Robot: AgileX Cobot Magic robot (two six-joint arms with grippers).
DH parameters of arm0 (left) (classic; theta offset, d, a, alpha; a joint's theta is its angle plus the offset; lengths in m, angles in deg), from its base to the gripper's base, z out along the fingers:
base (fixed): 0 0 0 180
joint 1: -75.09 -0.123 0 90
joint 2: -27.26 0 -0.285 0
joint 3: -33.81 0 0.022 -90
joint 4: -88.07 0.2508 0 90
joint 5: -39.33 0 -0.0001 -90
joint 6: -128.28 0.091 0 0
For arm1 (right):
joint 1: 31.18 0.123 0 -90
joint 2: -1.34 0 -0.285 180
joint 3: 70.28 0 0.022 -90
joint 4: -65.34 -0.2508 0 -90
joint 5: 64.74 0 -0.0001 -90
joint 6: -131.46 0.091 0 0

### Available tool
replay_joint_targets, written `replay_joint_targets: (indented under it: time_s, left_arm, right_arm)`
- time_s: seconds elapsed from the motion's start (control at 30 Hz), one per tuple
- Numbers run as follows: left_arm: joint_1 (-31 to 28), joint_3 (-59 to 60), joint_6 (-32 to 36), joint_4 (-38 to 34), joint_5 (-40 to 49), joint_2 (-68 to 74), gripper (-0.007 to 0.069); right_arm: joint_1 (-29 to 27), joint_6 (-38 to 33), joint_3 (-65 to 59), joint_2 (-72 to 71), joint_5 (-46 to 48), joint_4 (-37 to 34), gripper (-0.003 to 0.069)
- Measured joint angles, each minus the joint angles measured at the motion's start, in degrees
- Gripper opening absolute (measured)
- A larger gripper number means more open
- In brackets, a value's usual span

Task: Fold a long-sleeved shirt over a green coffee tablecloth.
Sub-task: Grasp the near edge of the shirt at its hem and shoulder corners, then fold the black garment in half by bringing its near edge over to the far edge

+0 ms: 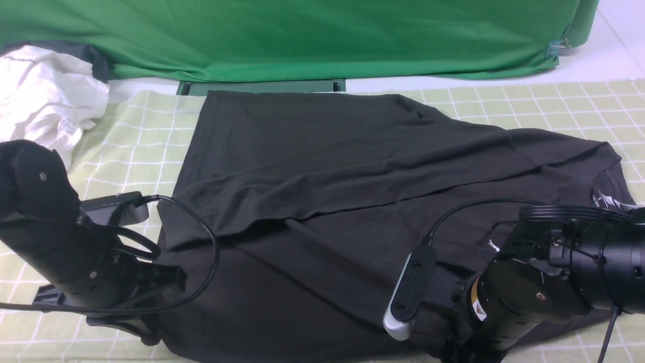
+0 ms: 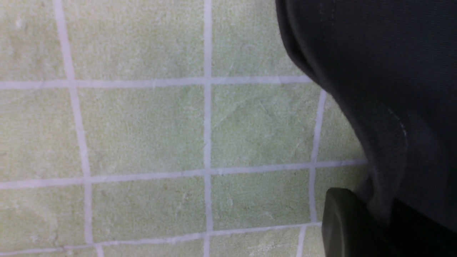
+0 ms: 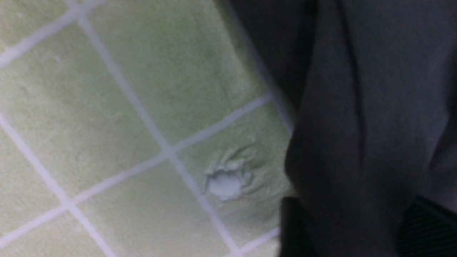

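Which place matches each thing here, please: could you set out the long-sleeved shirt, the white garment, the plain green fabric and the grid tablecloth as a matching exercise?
Things:
1. long-sleeved shirt
2. white garment
3. plain green fabric
4. grid tablecloth

Places:
A. bunched at the far left
B. lying under the shirt
C. stretched across the back
D. spread out in the middle

Pairs: 1-D, 2-A, 3-C, 4-B

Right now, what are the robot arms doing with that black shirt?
They're folding the long-sleeved shirt on the green checked tablecloth. One layer is already folded across the middle. The left fingers are pinched shut on the shirt's near edge. The right fingers have shirt cloth between them, but I can't tell if they're squeezing.
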Motion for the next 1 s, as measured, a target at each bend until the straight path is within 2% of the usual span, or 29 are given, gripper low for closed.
replay_joint_targets:
  time_s: [0.07,0.1,0.2,0.4,0.8,0.93,1.0]
  left_arm:
    - [0.1,0.0,0.0,0.0,-0.2,0.0,0.0022]
    - [0.1,-0.1,0.0,0.0,-0.1,0.0,0.0022]
    - [0.1,-1.8,0.2,0.5,1.7,0.0,0.0022]
    - [0.1,-7.5,1.4,0.5,7.9,-0.6,0.0022]
    - [0.1,-8.3,1.5,1.3,13.8,-8.2,0.0022]
    - [0.1,-6.6,1.5,1.3,14.6,-10.5,0.0022]
    - [0.1,-3.6,1.5,0.3,14.7,-12.0,0.0022]
  right_arm:
    - [0.0,0.0,0.1,0.1,-0.3,0.8,0.0221]
    - [0.0,0.0,0.2,0.1,-0.4,1.5,0.0133]
    - [0.0,0.0,1.4,0.1,1.4,1.6,0.0051]
    - [0.0,0.0,4.6,-1.5,8.2,1.1,0.0048]
    - [0.5,0.3,5.0,-7.5,14.9,0.5,0.0048]
    - [0.5,1.0,4.4,-8.0,17.3,-2.4,0.0048]
    - [0.5,1.5,2.5,-8.0,18.8,-6.4,0.0048]
